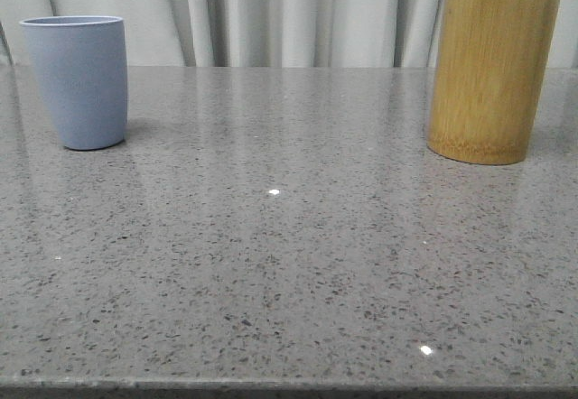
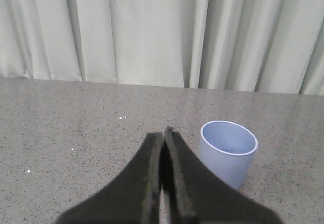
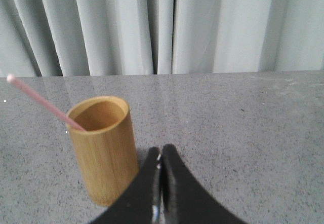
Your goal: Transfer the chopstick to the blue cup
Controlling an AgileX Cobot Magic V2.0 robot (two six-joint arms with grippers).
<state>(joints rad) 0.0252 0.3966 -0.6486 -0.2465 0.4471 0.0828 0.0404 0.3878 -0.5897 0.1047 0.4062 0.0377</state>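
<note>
The pink chopstick (image 3: 43, 104) leans in the bamboo holder (image 1: 492, 74) at about two o'clock on the speckled stone table (image 1: 289, 273), well apart from the empty blue cup (image 1: 77, 81) at ten o'clock. The right gripper (image 3: 160, 155) hangs just beside the holder with its fingers pressed together on nothing, and the left gripper (image 2: 163, 135) is likewise closed near the cup. To my eye the right arm should spread its fingers, pinch the stick high above the rim, and draw it out along its lean so the holder does not tip.
</note>
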